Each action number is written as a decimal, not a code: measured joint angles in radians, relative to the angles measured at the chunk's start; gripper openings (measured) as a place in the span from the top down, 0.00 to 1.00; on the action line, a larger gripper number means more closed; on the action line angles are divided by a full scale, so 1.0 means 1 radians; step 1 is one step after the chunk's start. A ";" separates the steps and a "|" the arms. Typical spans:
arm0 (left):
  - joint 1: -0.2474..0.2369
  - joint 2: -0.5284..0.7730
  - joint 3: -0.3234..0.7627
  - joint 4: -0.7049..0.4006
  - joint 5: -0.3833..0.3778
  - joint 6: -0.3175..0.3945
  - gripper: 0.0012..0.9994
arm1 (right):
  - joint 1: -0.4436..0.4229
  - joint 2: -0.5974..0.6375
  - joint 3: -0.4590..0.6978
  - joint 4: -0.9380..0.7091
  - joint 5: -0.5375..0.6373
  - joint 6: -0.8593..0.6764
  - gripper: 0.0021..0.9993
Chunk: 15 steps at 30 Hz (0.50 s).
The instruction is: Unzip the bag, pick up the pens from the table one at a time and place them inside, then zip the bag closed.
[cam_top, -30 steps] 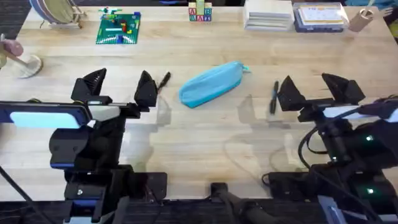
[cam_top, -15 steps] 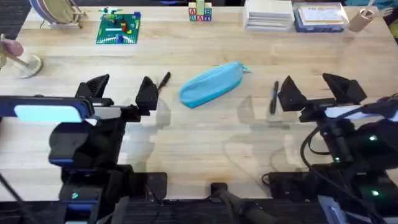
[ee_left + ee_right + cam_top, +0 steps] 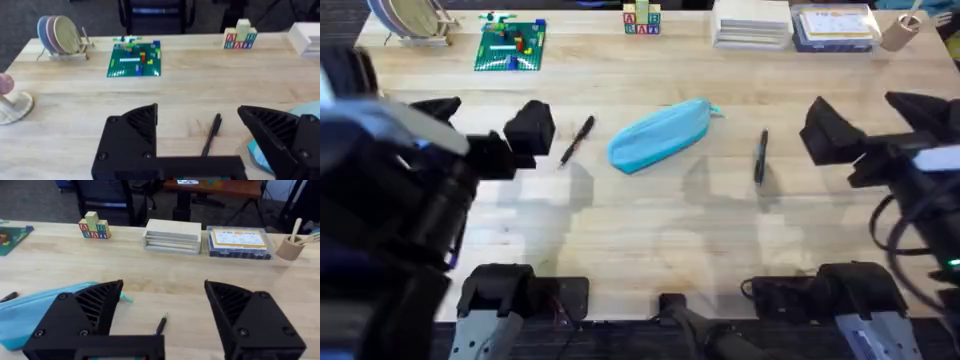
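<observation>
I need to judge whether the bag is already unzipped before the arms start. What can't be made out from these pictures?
- The bag: zipper line too small in the overhead view; no telling whether it is open.
- Same bag in the right wrist view: partly covered by the right gripper's finger.
- Pen in the left wrist view: lower end hidden behind the left gripper.

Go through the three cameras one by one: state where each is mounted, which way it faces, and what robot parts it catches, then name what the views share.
Overhead: fixed above the arm bases, looking down and forward over the table; both arms show, left claw and right claw open.
Left wrist: on the left arm, facing across the table; its own fingers frame a pen.
Right wrist: on the right arm, facing the far edge; its fingers flank the other pen.
Shared: the bag appears in all three views.
</observation>
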 joint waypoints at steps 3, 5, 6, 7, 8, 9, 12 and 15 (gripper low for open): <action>0.000 0.107 0.097 -0.078 -0.004 0.000 0.01 | 0.000 0.077 0.090 -0.069 0.000 0.000 0.00; 0.000 0.171 0.157 -0.126 -0.007 0.000 0.01 | 0.000 0.127 0.143 -0.113 0.000 0.000 0.00; 0.000 0.197 0.182 -0.146 -0.008 0.000 0.01 | 0.000 0.154 0.171 -0.136 0.000 0.000 0.00; 0.000 0.225 0.209 -0.169 -0.008 0.000 0.01 | 0.000 0.181 0.198 -0.163 0.000 0.000 0.00; 0.000 0.251 0.235 -0.193 -0.008 0.000 0.01 | 0.000 0.206 0.222 -0.185 0.000 0.000 0.00; 0.000 0.276 0.260 -0.214 -0.008 0.000 0.01 | 0.000 0.235 0.249 -0.208 0.000 0.000 0.00; 0.000 0.348 0.329 -0.267 -0.008 0.000 0.01 | 0.000 0.320 0.323 -0.277 -0.001 0.000 0.00; 0.000 0.441 0.405 -0.324 -0.008 0.000 0.01 | 0.000 0.468 0.444 -0.379 -0.003 0.000 0.00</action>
